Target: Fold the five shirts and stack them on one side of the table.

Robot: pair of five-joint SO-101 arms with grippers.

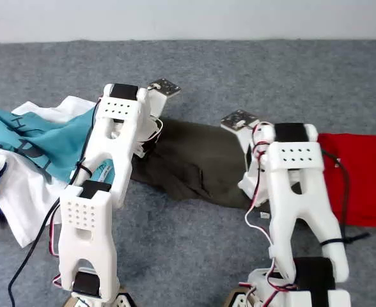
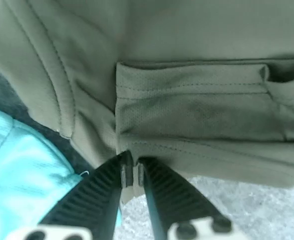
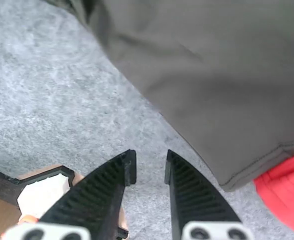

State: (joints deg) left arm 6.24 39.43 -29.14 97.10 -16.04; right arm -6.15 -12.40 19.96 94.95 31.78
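An olive shirt (image 1: 194, 157) lies crumpled mid-table between the two arms. My left gripper (image 2: 132, 172) is shut on a fold at the edge of the olive shirt (image 2: 187, 110), on the side next to the teal shirt (image 2: 17, 170). My right gripper (image 3: 148, 167) is open just above the grey carpet, a little short of the hem of the olive shirt (image 3: 212, 75), with nothing between its fingers. A red shirt (image 1: 360, 179) lies flat at the right edge, and a corner of the red shirt (image 3: 287, 190) touches the olive hem.
A teal shirt (image 1: 41, 137) lies bunched on top of a white shirt (image 1: 9, 192) at the left side of the table. Bare grey carpet (image 1: 194, 249) stretches in front of the olive shirt and along the far side. An arm's base (image 3: 42, 185) sits close behind the right gripper.
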